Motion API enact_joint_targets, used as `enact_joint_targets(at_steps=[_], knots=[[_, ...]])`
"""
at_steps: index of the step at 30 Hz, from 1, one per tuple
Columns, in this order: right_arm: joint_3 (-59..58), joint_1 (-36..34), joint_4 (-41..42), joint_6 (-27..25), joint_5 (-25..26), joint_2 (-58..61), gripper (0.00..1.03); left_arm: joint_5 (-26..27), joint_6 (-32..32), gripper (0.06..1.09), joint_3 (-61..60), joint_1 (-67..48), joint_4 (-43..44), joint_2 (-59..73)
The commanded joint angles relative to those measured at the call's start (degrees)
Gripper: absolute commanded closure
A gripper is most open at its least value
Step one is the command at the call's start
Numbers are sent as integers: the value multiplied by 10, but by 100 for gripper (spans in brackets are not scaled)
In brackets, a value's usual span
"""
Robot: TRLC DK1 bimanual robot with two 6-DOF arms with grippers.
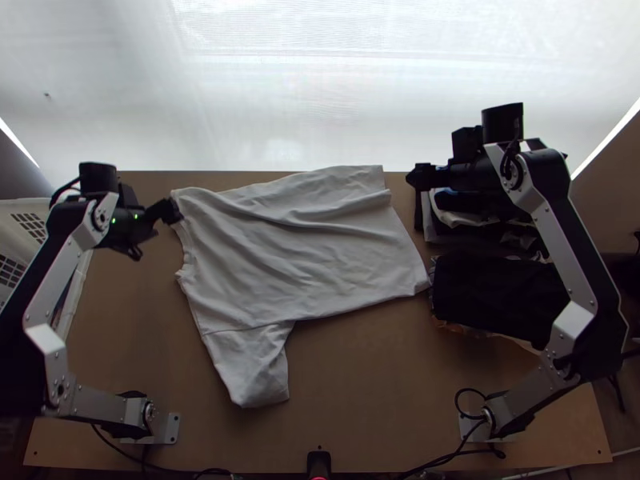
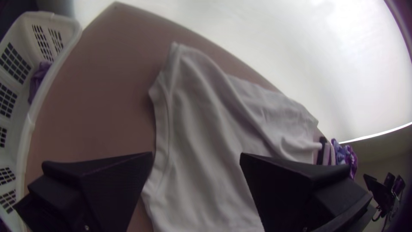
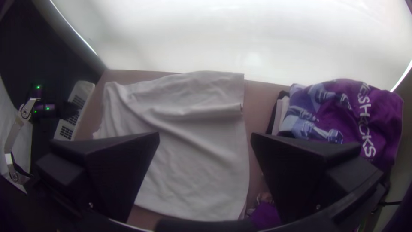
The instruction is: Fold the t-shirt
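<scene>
L gripper: jaws released, fingers wide apart, nothing btwn them; top view has it at the shirt's far shoulder corner, by the collar end.
R gripper: also wide apart & empty, just past the hem's far corner.
T-shirt: mid-table, collar twd L arm, hem twd R arm; body spread, long ruck along far side.
Near sleeve: sticks out twd table's near edge, not folded in.
Far sleeve: can't make out; poss. tucked in or under.
Done: shirt laid out approx. flat; far side maybe started, can't confirm.
Left: near sleeve + near side in, far side if req'd, then fold lengthwise; prob. early stage.
Next (judged): L gripper prob. needs near sleeve, then bring cloth in; risk = ruck gets folded in.
Beyond hem: folded black cloth + clothes stack.
Beyond collar: white basket w/ purple cloth.
</scene>
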Motion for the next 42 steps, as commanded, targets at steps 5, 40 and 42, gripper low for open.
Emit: enact_joint_targets(at_steps=[5, 40, 42], knots=[[-54, -7, -39, 29, -15, -71, 4, 75, -16, 10, -207, -91, -163, -230], [-53, 16, -45, 52, -17, -108, 4, 67, 2, 11, -330, -476, -315, -370], [-52, 18, -45, 56, -17, -107, 4, 69, 13, 11, -331, -498, -286, -372]])
